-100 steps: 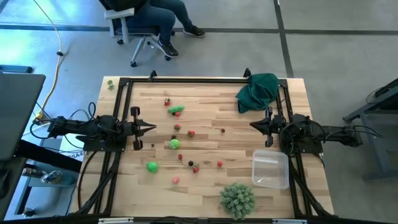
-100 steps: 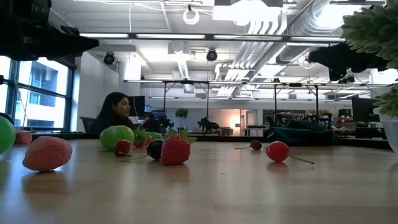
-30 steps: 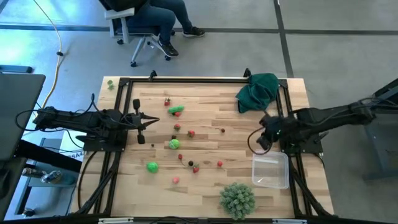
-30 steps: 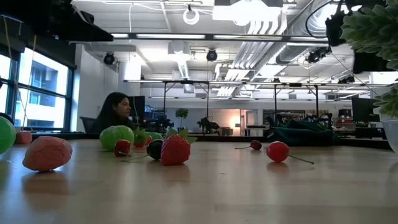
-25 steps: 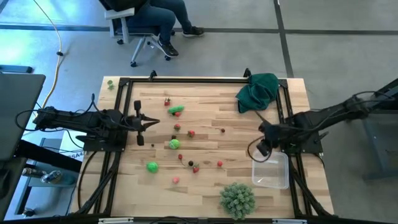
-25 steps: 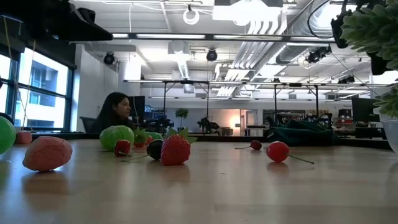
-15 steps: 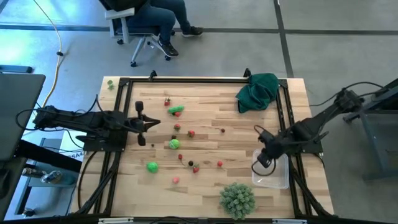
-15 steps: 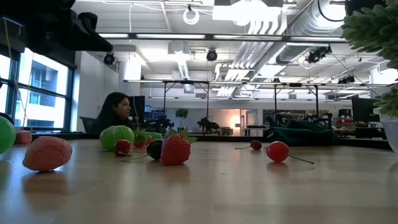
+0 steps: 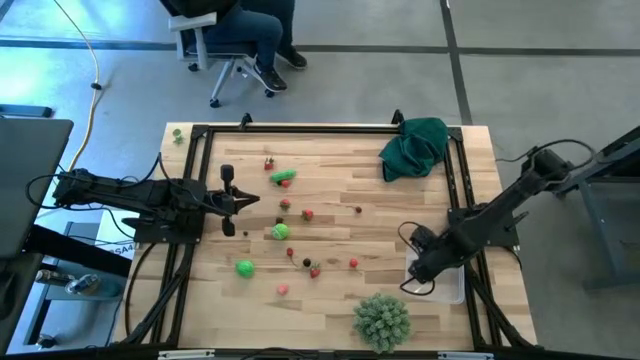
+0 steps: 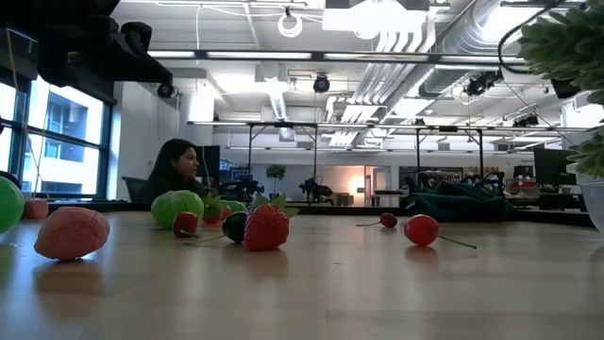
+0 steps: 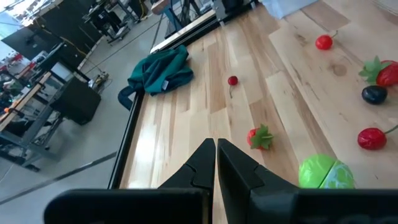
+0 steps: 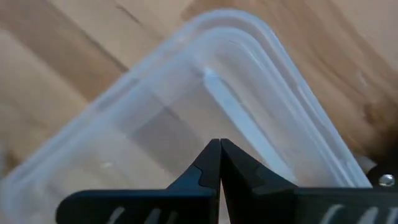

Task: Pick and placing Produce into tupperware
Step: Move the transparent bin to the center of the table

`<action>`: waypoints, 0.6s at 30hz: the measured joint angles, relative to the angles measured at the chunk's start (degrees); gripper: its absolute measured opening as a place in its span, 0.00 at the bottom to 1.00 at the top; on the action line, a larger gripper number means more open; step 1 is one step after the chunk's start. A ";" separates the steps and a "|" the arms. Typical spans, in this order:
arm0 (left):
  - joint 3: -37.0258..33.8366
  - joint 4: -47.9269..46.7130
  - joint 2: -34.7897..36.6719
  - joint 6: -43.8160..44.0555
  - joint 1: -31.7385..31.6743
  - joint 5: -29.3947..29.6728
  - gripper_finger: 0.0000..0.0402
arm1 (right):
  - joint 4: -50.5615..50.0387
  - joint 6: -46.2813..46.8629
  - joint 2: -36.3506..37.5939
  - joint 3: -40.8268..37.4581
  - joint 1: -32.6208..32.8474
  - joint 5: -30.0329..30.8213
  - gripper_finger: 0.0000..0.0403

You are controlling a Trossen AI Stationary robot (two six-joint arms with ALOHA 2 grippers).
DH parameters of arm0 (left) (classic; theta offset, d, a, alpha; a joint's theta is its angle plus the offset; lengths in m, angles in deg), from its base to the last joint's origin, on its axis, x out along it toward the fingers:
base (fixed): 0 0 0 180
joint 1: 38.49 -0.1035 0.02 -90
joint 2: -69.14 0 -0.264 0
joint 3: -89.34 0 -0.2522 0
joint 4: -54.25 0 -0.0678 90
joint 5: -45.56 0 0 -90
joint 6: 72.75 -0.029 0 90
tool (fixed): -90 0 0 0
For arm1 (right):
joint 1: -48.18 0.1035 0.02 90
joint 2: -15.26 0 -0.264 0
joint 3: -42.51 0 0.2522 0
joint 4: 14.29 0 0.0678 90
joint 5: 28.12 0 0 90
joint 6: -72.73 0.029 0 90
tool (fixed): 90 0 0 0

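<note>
Where produce lies scattered: wooden table

The table is pale blond wood with darker streaks of grain, edged by a black frame. Scattered on it, the produce runs mostly small and red, with a near-black berry and a few bright green pieces; one green piece has paler green veining. A red strawberry wears a green leafy cap. The cloth in the corner is dark teal green. The spiky ball is pale, dusty green. The tupperware is clear, with whitish highlights. Both arms are black, as are the left gripper and the right gripper.
</note>
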 joint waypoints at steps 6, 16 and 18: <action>0.00 0.08 0.00 0.02 0.00 -0.09 0.02 | -0.54 -2.18 -6.24 -0.02 -1.88 3.00 0.00; 0.00 0.26 0.00 0.04 0.00 -0.09 0.02 | -0.44 -12.70 -9.90 -0.07 -12.81 7.00 0.00; 0.00 0.26 0.00 0.04 0.00 -0.09 0.02 | -0.17 -15.86 -9.87 -0.07 -15.74 8.10 0.00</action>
